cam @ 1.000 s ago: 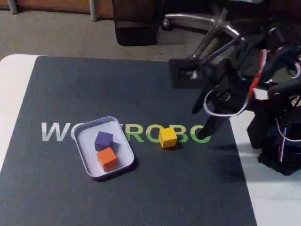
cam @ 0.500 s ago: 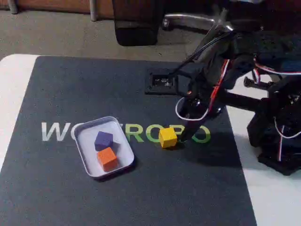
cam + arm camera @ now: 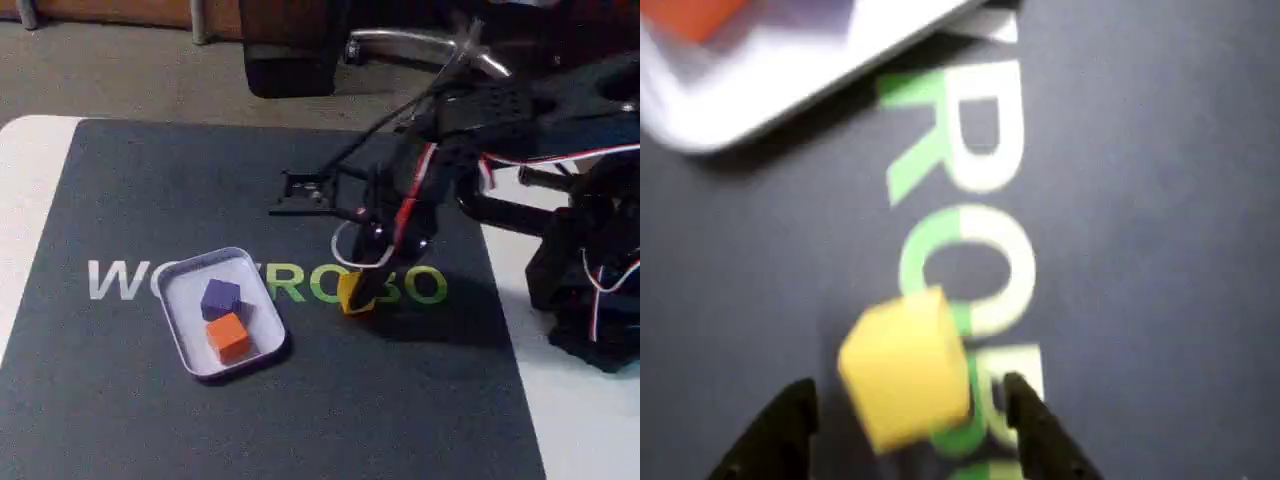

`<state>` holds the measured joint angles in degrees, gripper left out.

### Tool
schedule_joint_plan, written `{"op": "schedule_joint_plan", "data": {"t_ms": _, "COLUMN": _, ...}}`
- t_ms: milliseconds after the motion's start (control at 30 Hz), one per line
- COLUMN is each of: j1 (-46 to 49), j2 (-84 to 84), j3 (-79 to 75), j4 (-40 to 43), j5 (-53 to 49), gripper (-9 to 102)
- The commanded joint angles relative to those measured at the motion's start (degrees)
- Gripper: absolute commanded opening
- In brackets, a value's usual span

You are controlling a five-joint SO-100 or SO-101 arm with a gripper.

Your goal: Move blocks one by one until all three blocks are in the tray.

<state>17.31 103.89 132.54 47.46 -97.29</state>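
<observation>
The claw [image 3: 910, 415] hangs open astride the yellow block [image 3: 905, 365], gripping nothing. It looks slightly off-centre, though blurred; I'd centre, sink lower, then squeeze before heading for the tray [image 3: 183, 330].

**Dim room behind a white table**

A dark mat [image 3: 250, 400] printed with white and green letters covers most of a white table [image 3: 30, 190]. Beyond it lies grey-brown carpet [image 3: 120, 70], with a chrome chair base [image 3: 420, 42] and a dark chair pedestal [image 3: 290, 50].
</observation>
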Motion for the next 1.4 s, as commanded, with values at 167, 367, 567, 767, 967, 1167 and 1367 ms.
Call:
{"op": "schedule_joint_plan", "data": {"t_ms": 167, "j1": -0.8, "j2": -0.9, "j3": -3.2, "j4": -0.3, "j5": -0.6, "gripper": 21}}
{"op": "schedule_joint_plan", "data": {"t_ms": 367, "j1": -1.3, "j2": -1.5, "j3": -2.6, "j4": -0.1, "j5": -5.1, "gripper": 21}}
{"op": "schedule_joint_plan", "data": {"t_ms": 567, "j1": -1.4, "j2": -2.0, "j3": -2.3, "j4": -0.1, "j5": -8.6, "gripper": 19}}
{"op": "schedule_joint_plan", "data": {"t_ms": 767, "j1": -1.0, "j2": -1.9, "j3": -1.4, "j4": 0.0, "j5": -12.5, "gripper": 15}}
{"op": "schedule_joint_plan", "data": {"t_ms": 967, "j1": -0.3, "j2": 0.4, "j3": 1.4, "j4": 0.0, "j5": -16.3, "gripper": 10}}
{"op": "schedule_joint_plan", "data": {"t_ms": 1167, "j1": -0.1, "j2": 1.4, "j3": 2.5, "j4": -0.5, "j5": -17.1, "gripper": 5}}
{"op": "schedule_joint_plan", "data": {"t_ms": 1367, "j1": -0.4, "j2": 2.2, "j3": 2.5, "j4": -1.2, "j5": -15.5, "gripper": 0}}
